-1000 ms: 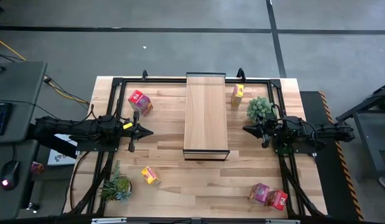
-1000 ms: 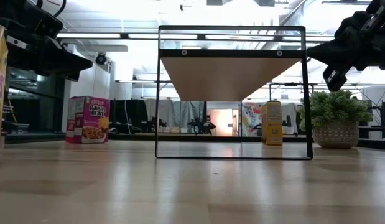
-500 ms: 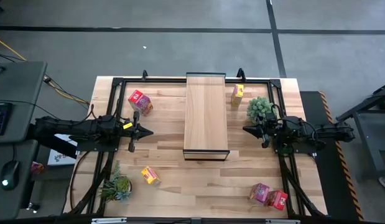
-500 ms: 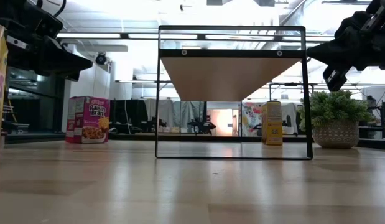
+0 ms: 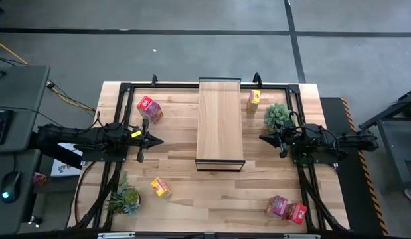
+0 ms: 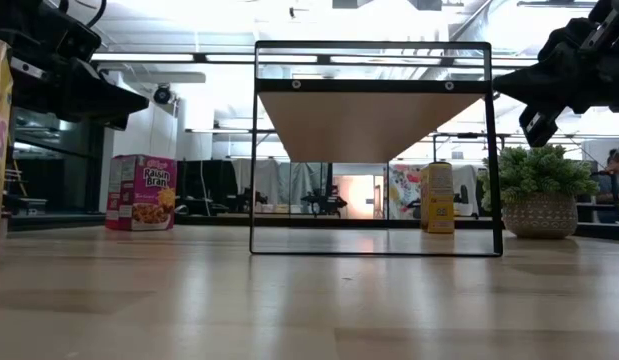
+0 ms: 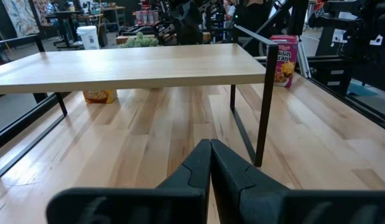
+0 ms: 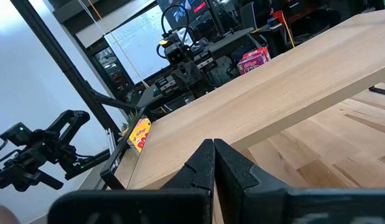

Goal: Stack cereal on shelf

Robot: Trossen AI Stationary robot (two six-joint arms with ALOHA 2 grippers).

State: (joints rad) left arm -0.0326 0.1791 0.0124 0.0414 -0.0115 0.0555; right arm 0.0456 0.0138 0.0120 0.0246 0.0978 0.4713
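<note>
The shelf [image 5: 220, 123], a light-wood board on a dark frame, stands mid-table. Several small cereal boxes stand on the tabletop. A pink one [image 5: 149, 109] [image 6: 141, 192] is far left and a yellow one [image 5: 253, 100] [image 6: 437, 198] is far right. Another yellow box [image 5: 160, 188] is near left. A pink box [image 5: 277, 205] and a red box [image 5: 297, 212] are near right. My left gripper [image 5: 159, 140] [image 7: 210, 149] hovers shut to the left of the shelf. My right gripper [image 5: 263, 137] [image 8: 213, 149] hovers shut to its right. Both point at the shelf.
A potted plant [image 5: 277, 115] [image 6: 534, 190] stands just beyond my right gripper, and another [image 5: 125, 198] sits near the near-left corner. A dark metal frame [image 5: 125, 89] borders the tabletop. Bare wood lies between each gripper and the shelf. A person [image 6: 617, 170] shows in the room behind.
</note>
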